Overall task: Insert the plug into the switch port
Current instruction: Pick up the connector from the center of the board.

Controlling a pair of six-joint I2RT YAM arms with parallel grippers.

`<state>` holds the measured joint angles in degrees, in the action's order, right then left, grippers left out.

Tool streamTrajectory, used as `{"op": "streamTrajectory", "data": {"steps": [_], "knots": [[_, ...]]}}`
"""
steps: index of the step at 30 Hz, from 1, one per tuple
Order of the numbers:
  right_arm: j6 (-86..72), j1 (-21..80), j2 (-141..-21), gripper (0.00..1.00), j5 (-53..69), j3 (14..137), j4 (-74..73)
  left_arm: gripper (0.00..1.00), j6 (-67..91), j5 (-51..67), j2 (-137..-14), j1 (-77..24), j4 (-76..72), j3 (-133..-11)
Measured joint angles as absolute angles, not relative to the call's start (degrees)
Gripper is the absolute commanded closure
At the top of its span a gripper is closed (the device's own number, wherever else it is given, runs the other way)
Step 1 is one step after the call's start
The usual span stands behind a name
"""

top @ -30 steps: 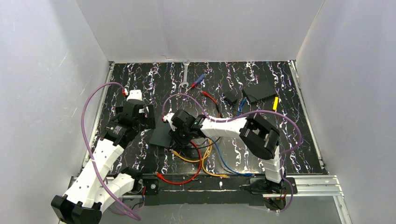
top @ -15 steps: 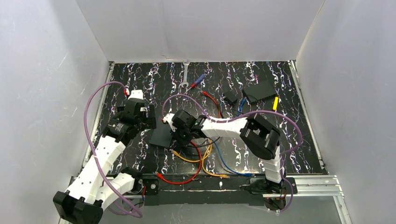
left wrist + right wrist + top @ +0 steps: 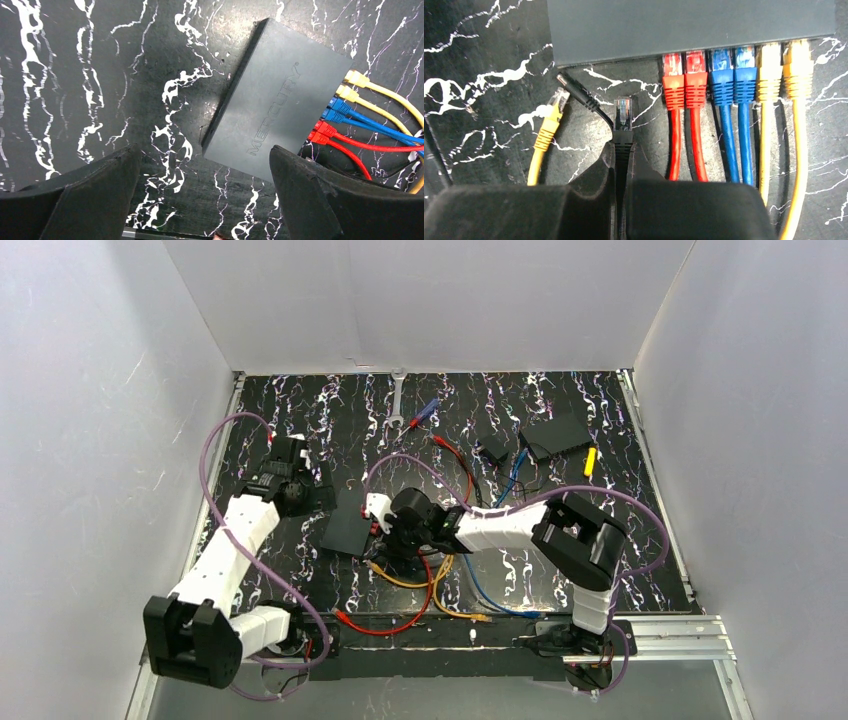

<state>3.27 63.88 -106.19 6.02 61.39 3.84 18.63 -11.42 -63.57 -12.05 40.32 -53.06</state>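
The plug [image 3: 623, 112], a clear-tipped network connector with a black boot, is pinched by that boot in the closed right hand [image 3: 623, 150]. It points at 12 o'clock toward the socket edge of the switch [image 3: 694, 25] and stops short of it, just to the 9 o'clock side of the seated red pair. I judge it light and rigid, with a thin latch that could snap if it goes in crooked. The boot behind the clear body is the right place to hold it, as it is held now. The switch looks light and smooth enough to slide across the tabletop [image 3: 484, 60] under a push. The left hand [image 3: 205, 200] hangs wide open above it and grips nothing, so it could brace the far edge. Six connectors are already seated: two red plugs [image 3: 684, 80], two blue plugs [image 3: 734, 75] and two yellow plugs [image 3: 781, 72]. One loose yellow plug [image 3: 555, 107] lies at 9 o'clock of the held one, and one black barrel connector [image 3: 574, 92] at 10 o'clock. Toward 1 o'clock on the tabletop sits one other black box [image 3: 558, 435], and at 12 o'clock one wrench [image 3: 398, 400].
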Motion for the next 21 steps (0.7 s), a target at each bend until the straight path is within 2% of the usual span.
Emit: {"op": "streamTrajectory", "data": {"steps": [14,21], "knots": [[8.08,64.66,-104.81,0.99,5.32,50.04,23.94,0.02,19.59,1.89,-83.59,-7.22,41.04,-59.81],[9.28,66.13,-104.81,0.99,3.73,48.93,27.73,0.09,19.05,4.62,-87.72,-7.18,41.3,-60.4]]}}
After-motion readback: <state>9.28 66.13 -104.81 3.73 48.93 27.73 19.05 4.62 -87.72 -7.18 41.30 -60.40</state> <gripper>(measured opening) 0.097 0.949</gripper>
